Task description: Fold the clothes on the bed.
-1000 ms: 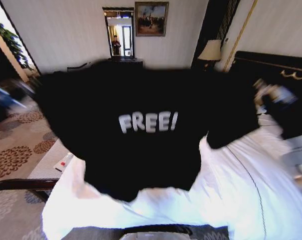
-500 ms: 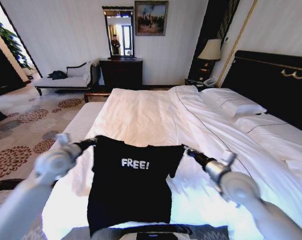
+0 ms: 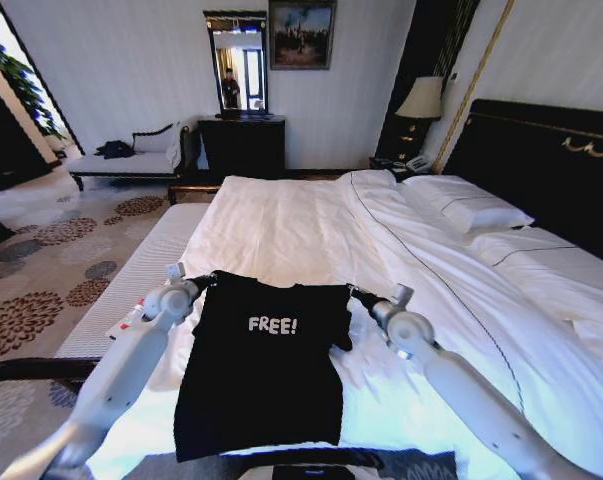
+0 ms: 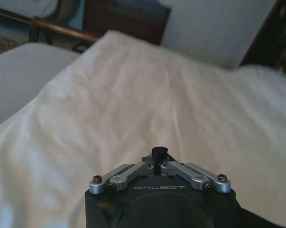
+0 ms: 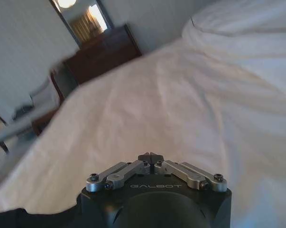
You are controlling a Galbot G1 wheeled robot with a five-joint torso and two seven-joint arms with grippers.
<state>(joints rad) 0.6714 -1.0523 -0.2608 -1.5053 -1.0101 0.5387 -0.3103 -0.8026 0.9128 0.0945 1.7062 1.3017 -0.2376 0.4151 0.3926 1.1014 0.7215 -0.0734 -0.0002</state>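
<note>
One black T-shirt (image 3: 261, 365) lies on one bed (image 3: 311, 225), held between two grippers, left (image 3: 209, 281) and right (image 3: 356, 295). Two pillows (image 3: 471, 212) sit far right; one lamp (image 3: 421, 100), one mirror (image 3: 237, 65), one painting (image 3: 302, 36) beyond.

Head looks down the bed (image 3: 311, 230) — wrists skim it, facing forward.

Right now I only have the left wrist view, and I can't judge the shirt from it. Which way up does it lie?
Observer: The black T-shirt lies front up on the bed, "FREE!" showing.
Operator: Where is the left gripper on it?
Observer: The left gripper is at the shirt's left shoulder corner, shut on the cloth.
Operator: And the other arm?
Observer: The right gripper is at the opposite shoulder corner, shut.
</note>
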